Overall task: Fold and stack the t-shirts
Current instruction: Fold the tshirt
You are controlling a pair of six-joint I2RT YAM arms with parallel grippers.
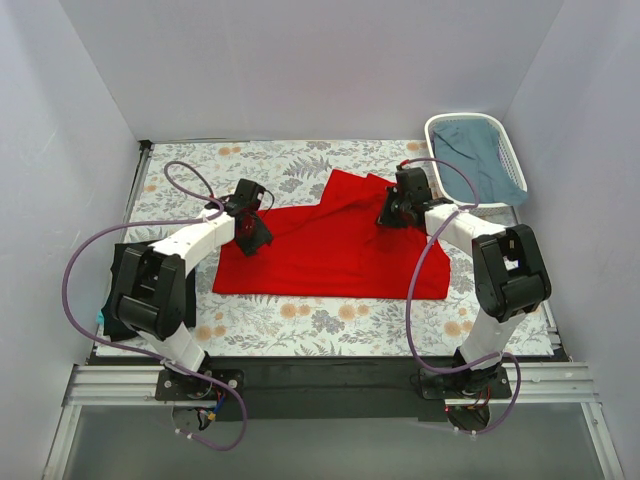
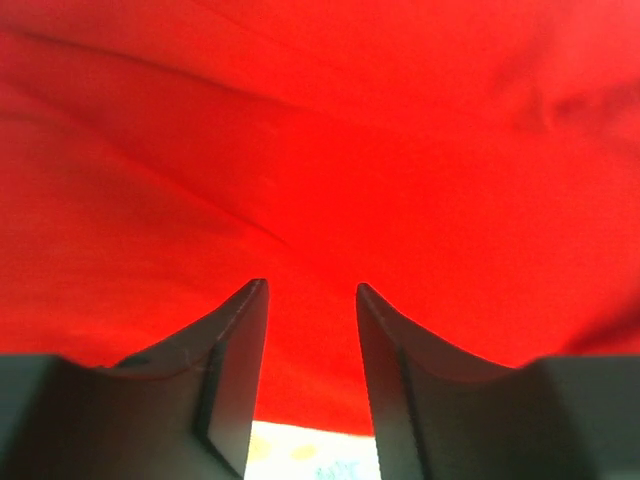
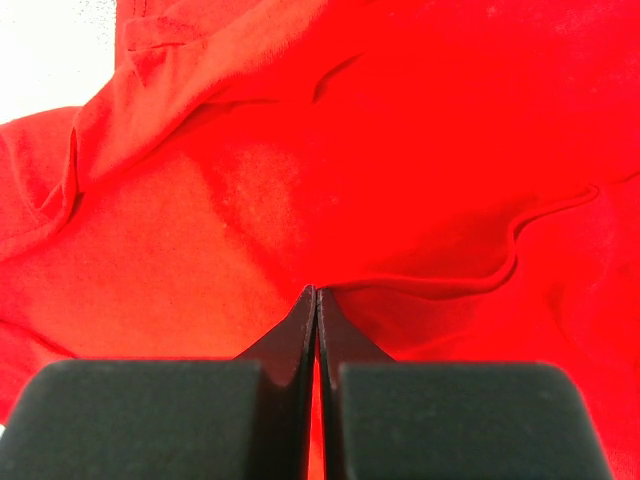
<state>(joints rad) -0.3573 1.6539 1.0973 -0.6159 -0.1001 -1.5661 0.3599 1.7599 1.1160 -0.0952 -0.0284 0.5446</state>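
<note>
Red shirt (image 1: 330, 255) lies widthwise between the arms; right gripper (image 3: 316, 290) pinches its fabric, left gripper (image 2: 312, 288) hovers inside its edge, jaws apart.

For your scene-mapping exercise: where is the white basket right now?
In the top view, the white basket sits at the far right corner of the table, just beyond the right end effector and the red t-shirt.

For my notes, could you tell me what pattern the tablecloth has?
The tablecloth is pale floral, clearest from the top view.
</note>
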